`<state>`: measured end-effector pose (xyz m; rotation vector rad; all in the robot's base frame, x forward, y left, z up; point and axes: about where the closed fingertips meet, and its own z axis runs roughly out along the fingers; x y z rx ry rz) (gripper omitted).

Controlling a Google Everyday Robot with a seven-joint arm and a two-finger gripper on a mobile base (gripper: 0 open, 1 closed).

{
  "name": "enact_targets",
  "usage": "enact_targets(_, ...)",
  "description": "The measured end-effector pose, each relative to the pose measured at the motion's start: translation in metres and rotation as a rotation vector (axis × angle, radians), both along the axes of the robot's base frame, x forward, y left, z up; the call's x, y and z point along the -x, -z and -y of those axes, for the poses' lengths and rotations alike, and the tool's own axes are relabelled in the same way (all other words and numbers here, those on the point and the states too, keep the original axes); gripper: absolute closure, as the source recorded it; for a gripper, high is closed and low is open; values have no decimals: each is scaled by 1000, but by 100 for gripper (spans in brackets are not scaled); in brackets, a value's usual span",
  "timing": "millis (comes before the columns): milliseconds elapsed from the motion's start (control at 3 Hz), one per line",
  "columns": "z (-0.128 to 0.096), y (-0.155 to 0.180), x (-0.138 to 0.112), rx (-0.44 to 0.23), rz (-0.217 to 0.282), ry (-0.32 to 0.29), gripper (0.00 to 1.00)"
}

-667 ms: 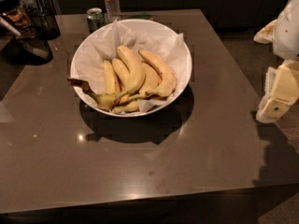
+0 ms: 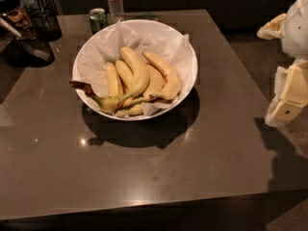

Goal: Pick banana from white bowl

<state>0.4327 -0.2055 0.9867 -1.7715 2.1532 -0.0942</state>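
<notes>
The white bowl (image 2: 188, 57), lined with crinkled white paper, stands on the back middle of the dark table. Several yellow bananas lie in it. The banana (image 2: 166, 77), long, thick and gently curved, lies at the right of the pile. Shorter bananas (image 2: 115, 81) to its left join at a dark brown stem (image 2: 79, 85) near the bowl's left rim. My gripper (image 2: 288, 100), cream and white, hangs at the right edge of the view, beyond the table's right side, well apart from the bowl and holding nothing that I can see.
A green drink can (image 2: 97, 19) and a clear water bottle (image 2: 114, 1) stand just behind the bowl. Dark kitchen items (image 2: 29, 28) crowd the back left corner. The brown table (image 2: 144, 172) ends in front and at the right, with floor beyond.
</notes>
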Motion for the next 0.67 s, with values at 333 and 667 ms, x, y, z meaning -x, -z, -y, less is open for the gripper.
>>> enact_targets(333, -52, -38, 20, -53, 78, -237, 0)
enact_targets(667, -115, -71, 37, -67, 133, -471, 0)
